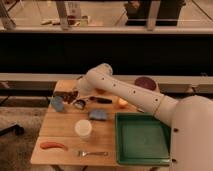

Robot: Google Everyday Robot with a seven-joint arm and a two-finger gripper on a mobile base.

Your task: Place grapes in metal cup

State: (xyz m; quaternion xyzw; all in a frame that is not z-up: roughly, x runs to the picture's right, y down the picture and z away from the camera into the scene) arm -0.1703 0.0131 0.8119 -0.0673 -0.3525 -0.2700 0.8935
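The grapes [67,95], a dark red-purple lump, are at the table's far left, just above the pale blue cup [57,103]. The small dark-grey metal cup [79,104] stands right of the blue cup. My gripper [76,95] is at the end of the white arm [120,90], right beside the grapes and just above the metal cup. I cannot tell whether the grapes rest on the table or hang from the gripper.
On the wooden table [60,132] are a white cup [83,128], a blue sponge [98,115], an orange-red sausage [53,145], a fork [93,153], a green tray [142,139], an orange fruit [122,102], a black-handled tool [101,100] and a red bowl [145,82].
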